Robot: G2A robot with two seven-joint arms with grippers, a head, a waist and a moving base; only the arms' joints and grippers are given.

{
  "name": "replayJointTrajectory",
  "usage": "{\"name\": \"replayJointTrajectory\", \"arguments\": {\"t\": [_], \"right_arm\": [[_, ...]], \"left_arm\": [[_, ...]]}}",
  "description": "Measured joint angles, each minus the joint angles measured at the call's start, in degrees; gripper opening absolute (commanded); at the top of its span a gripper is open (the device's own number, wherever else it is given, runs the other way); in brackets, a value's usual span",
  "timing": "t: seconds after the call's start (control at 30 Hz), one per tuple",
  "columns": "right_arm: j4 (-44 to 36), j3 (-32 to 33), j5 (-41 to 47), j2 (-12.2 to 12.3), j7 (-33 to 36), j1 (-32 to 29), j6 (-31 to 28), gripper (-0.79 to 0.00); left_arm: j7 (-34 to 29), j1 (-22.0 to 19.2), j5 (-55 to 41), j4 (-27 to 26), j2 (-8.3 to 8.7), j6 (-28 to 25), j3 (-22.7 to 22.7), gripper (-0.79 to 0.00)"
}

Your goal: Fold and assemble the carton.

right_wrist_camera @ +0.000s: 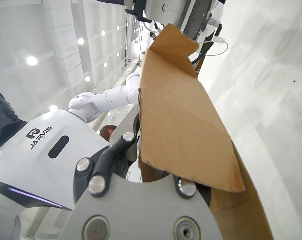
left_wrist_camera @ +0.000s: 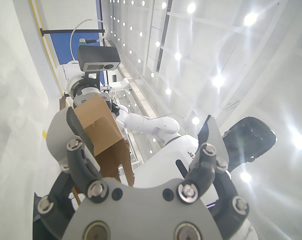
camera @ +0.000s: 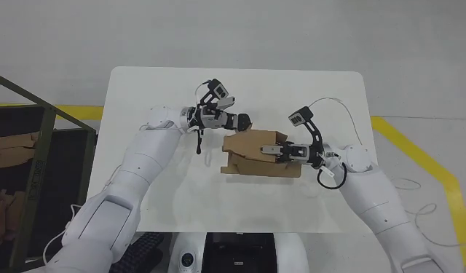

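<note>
Held above white worktop, centre: part-folded brown cardboard carton. Left gripper at its far-left corner, fingers wide apart, one pad touching a flap. Right gripper clamped on another flap; 2nd finger hidden behind cardboard.

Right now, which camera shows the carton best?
The top view: it takes in the whole carton held above the table. The left wrist view catches just a folded flap close up; the right wrist view, one large panel, cut off at the edge.
</note>
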Motion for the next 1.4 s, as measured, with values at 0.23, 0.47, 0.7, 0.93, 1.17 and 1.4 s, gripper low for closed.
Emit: {"name": "replayJointTrajectory", "arguments": {"t": [0.23,0.47,0.7,0.93,1.17,1.4], "right_arm": [[0.3,-0.7,-0.6,0.0,0.0,0.3,0.0,-0.785],[2.2,-0.8,-1.0,-0.1,-1.3,0.6,-1.3,-0.785],[3.4,0.1,-0.7,0.0,-2.4,0.7,-2.4,-0.785],[4.6,1.1,-1.7,0.0,-4.1,0.8,-3.7,-0.785],[5.0,2.0,-2.6,-0.1,-7.9,0.6,-3.5,-0.785],[4.9,3.1,-4.2,-0.1,-11.9,0.3,-3.1,-0.785]], "left_arm": [[-0.3,-0.4,-0.1,0.1,-0.44,0.2,0.7,0.000],[-0.4,-0.3,0.0,-0.1,-0.39,0.4,0.2,0.000],[0.2,0.2,0.4,0.5,0.11,-0.2,-1.4,0.000],[0.2,0.8,1.1,-0.7,0.40,-0.2,-2.1,0.000],[0.2,1.1,1.6,-1.4,0.41,-0.2,-1.9,0.000],[0.1,1.0,1.8,-1.4,0.24,-0.1,-1.5,0.000]]}}
